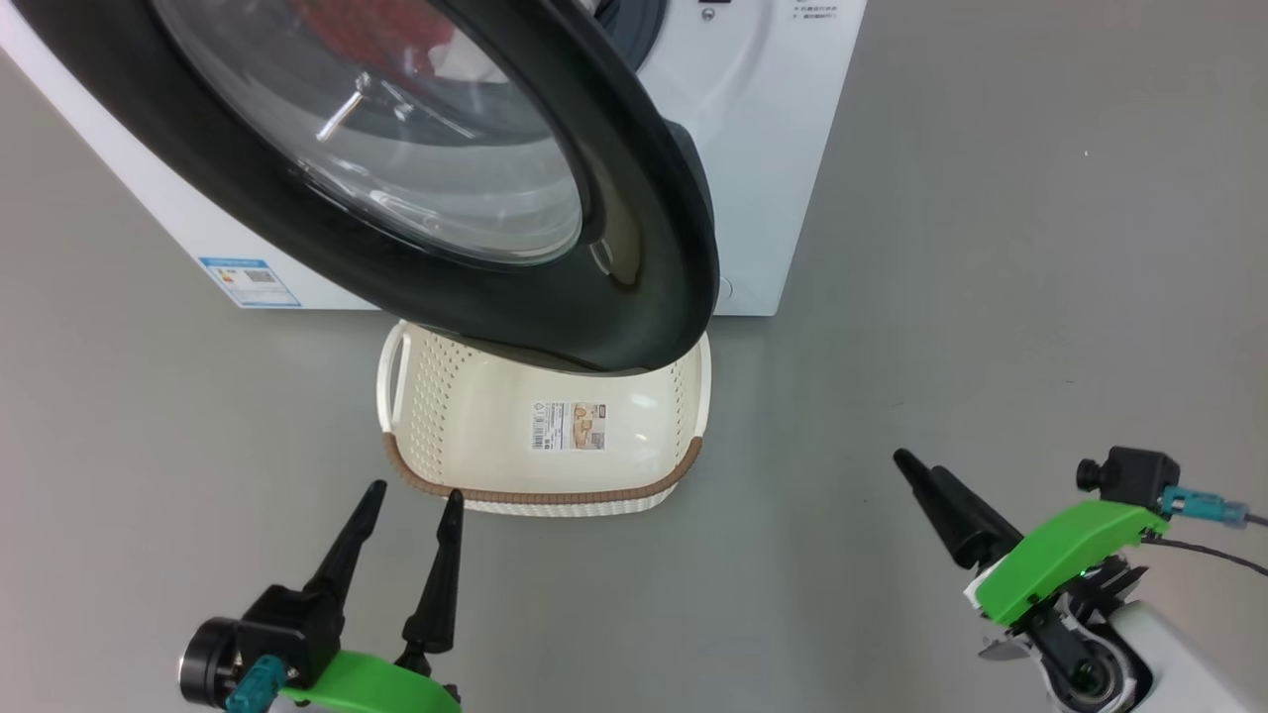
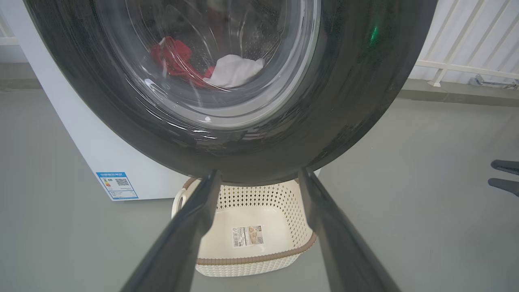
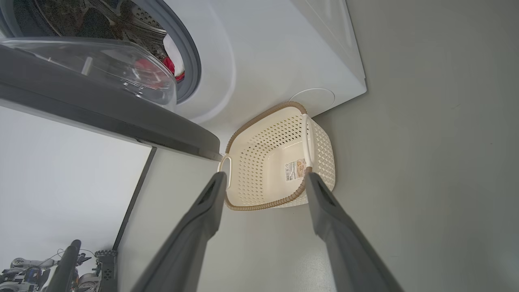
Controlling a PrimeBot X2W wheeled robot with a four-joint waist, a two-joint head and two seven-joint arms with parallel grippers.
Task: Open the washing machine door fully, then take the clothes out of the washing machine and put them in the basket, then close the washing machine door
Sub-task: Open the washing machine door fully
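Door status: the washing machine door [image 1: 664,257] stood swung out from the front of the washing machine [image 1: 763,149], its black rim hanging over the far part of the basket [image 1: 426,406] in the head view. In the right wrist view the door showed edge-on, with the glass bowl bulging toward the grey ring of the drum opening.

Load: the clothes [image 2: 174,56] lay inside the drum. Through the glass in the left wrist view, 1 red piece and 1 white piece [image 2: 235,71] lay side by side. The right wrist view caught a bit of red and white past the ring.

Basket: on the grey floor [image 1: 991,297], close against the foot of the machine and below the door. Upright, open side up, paper label [image 1: 568,426] readable on its bottom. Brown rim toward the robot.

Left hand [image 1: 415,490]: low at the left, 2 fingers apart, nothing between them. Tips pointed toward the near left corner of the basket, just short of the rim. Its wrist view framed the basket between the fingers, under the door rim.

Right hand [image 1: 916,465]: off to the right, well apart from basket and door, turned side-on. Its wrist view showed the 2 fingers spread, holding nothing.

Blue label [image 1: 248,282] noted at the machine's lower left corner.
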